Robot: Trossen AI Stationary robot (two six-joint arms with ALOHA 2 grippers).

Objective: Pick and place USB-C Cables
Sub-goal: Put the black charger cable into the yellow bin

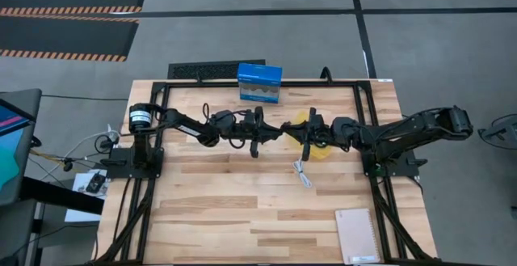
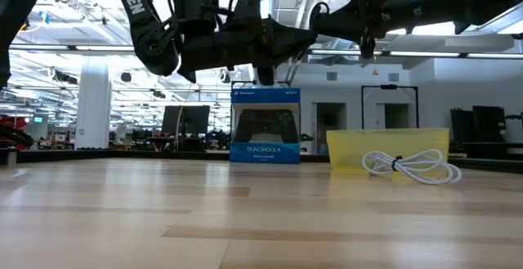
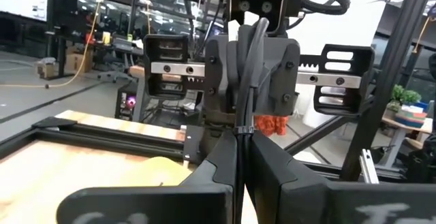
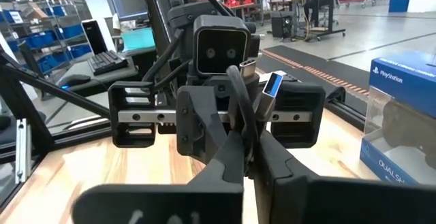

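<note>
A black USB-C cable bundle (image 4: pixel 240 94) is held in the air between both grippers, which meet tip to tip over the middle of the table. My left gripper (image 1: pixel 275 131) reaches in from the left, my right gripper (image 1: pixel 292 131) from the right; both are shut on the cable. A white cable bundle (image 1: pixel 301 173) lies flat on the wood just near of the yellow tray (image 1: pixel 323 151), and it also shows in the low view (image 2: pixel 409 165). The teal and dark red cables are not in view. My left gripper pinches the black cable's bundled strands (image 3: pixel 243 115) between its two fingers, coming level from the table's left. The bundle, bound by a small tie (image 3: pixel 244 130), is lifted clear. My right gripper pinches the same cable below its plugs (image 4: pixel 245 125), coming level from the table's right. A silver USB-C plug (image 4: pixel 248 67) and a blue plug (image 4: pixel 271 88) stick out past the fingers.
A blue DualShock box (image 1: pixel 259 82) stands at the table's far edge. The yellow tray (image 2: pixel 388 146) sits under my right gripper. A pale notebook (image 1: pixel 355 235) lies at the near right corner. Bare wood spreads across the near half.
</note>
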